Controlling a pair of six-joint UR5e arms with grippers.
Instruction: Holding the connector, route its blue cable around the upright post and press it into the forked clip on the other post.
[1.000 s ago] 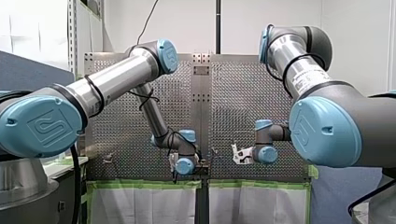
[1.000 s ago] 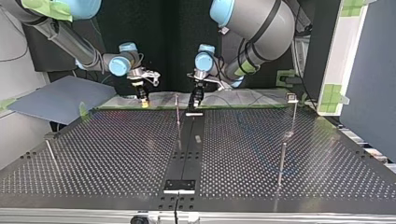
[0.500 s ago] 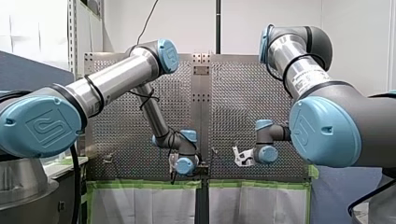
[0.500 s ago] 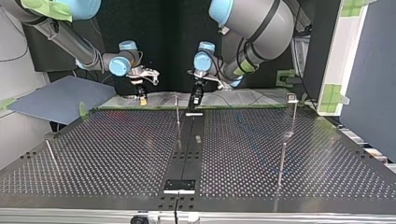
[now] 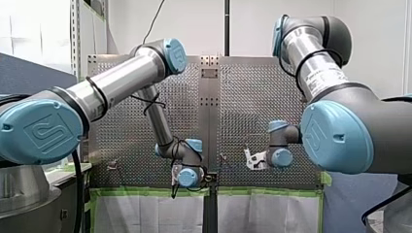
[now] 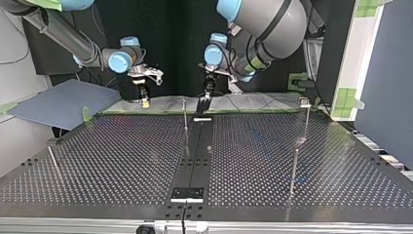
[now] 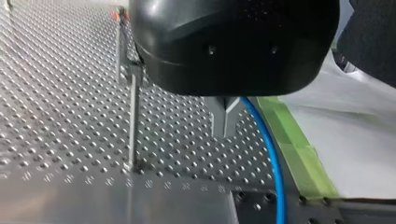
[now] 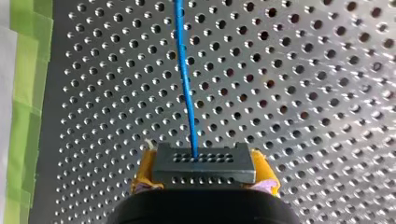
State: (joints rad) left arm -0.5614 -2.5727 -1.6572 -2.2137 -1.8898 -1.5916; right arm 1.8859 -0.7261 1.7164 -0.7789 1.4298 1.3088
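Note:
A black connector (image 8: 204, 163) sits between the yellow pads (image 8: 145, 170) of my right gripper (image 8: 204, 179), which is shut on it. Its blue cable (image 8: 184, 70) runs straight ahead over the perforated table. In the top view my right gripper (image 6: 144, 100) hangs at the far left edge of the plate. My left gripper (image 6: 204, 101) hovers near a thin upright post (image 6: 185, 114), fingers shut. The blue cable (image 7: 273, 158) passes close beside my left gripper (image 7: 224, 133); whether it is pinched I cannot tell. A post with a forked clip (image 6: 304, 101) stands at the top view's right.
Another thin post (image 6: 293, 168) stands at the near right of the top view and a leaning one (image 6: 52, 158) at the near left. Green tape (image 7: 299, 149) lines the plate's edge. A dark centre strip (image 6: 195, 156) carries a small black block (image 6: 187, 193).
In the top view my right gripper has risen and shifted left with the connector. My left gripper has lifted slightly near the upright post.

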